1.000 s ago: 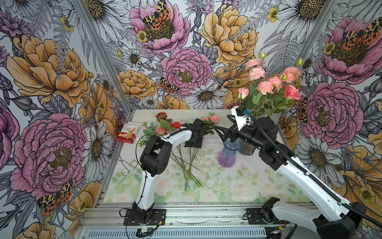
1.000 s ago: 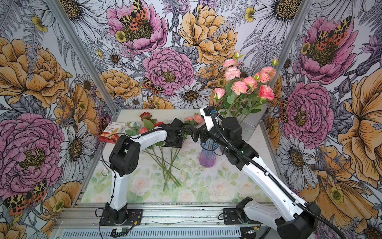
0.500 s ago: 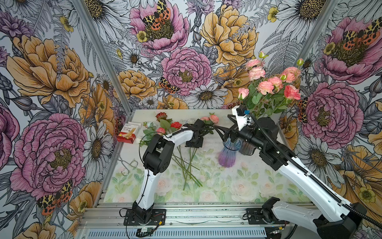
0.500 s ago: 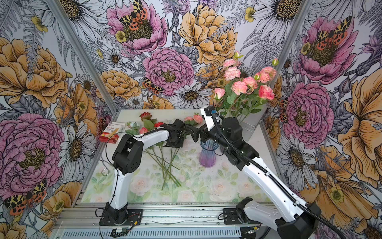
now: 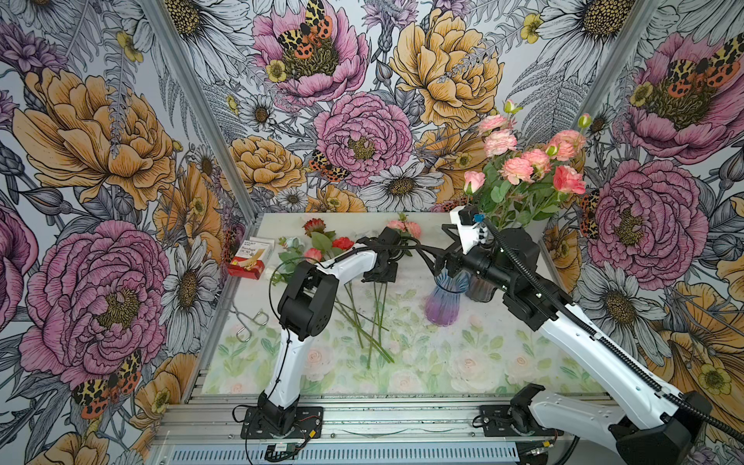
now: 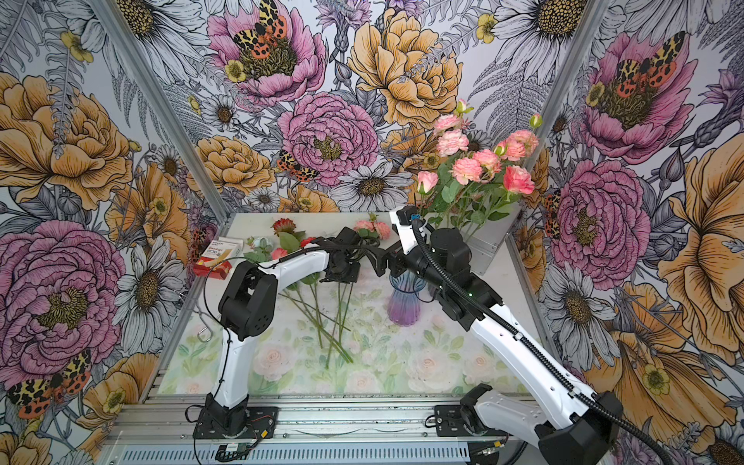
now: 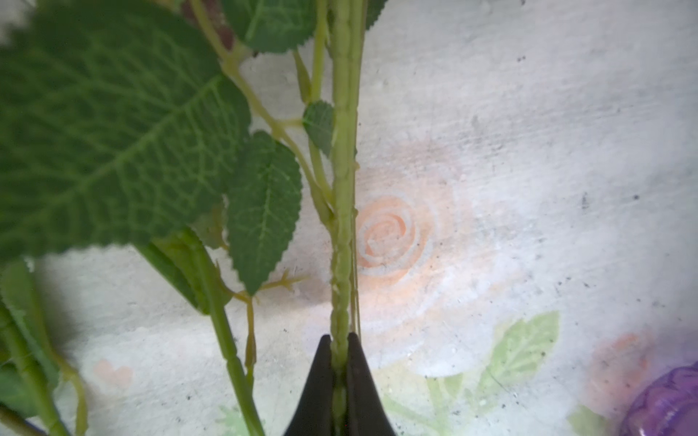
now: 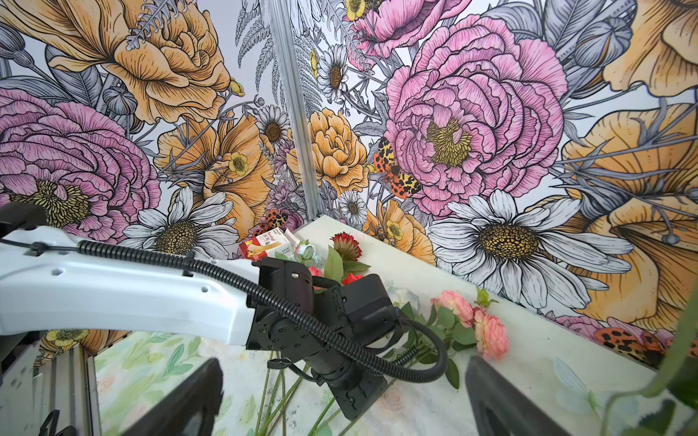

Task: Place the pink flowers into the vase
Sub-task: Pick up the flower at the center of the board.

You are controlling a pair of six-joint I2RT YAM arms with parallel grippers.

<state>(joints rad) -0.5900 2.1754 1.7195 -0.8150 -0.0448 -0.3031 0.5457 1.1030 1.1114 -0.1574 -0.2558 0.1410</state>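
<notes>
Scene: two robot arms at work over a table [image 5: 463, 362] printed with pale roses, with flowered walls all round.
Left arm: the left claw [image 7: 340, 341] is clamped on a green stem [image 7: 342, 226]. Its black jaws press the stem from both sides, low over the table.
Stem: in both top views it runs under the left claw toward the pink spray [image 5: 404, 228]. Serrated leaves [image 7: 260, 211] crowd beside it in the left wrist view.
Pink spray: lies flat, with its blooms near the table's back edge, just past the left claw.
Right arm: the right claw [image 5: 435, 261] is spread wide with nothing in it, near the vase's rim and facing the left claw. Its fingers [image 8: 189, 396] frame the left arm's wrist in the right wrist view.
Vase [image 5: 446, 302]: purple-blue glass, upright on the table, right of centre.
Pink bunch [image 5: 523, 169]: stands upright at the back right, behind the right arm, which hides its base.
Other flowers: a red bloom [image 5: 343, 243], a dark-red bloom [image 5: 314, 225] and a white rose [image 5: 292, 243] lie left of the left claw. Their long stalks [image 5: 372, 326] fan toward the front.
Also there: a box [image 5: 250, 258] at the back left and a metal tool [image 5: 250, 320] near the left edge.
</notes>
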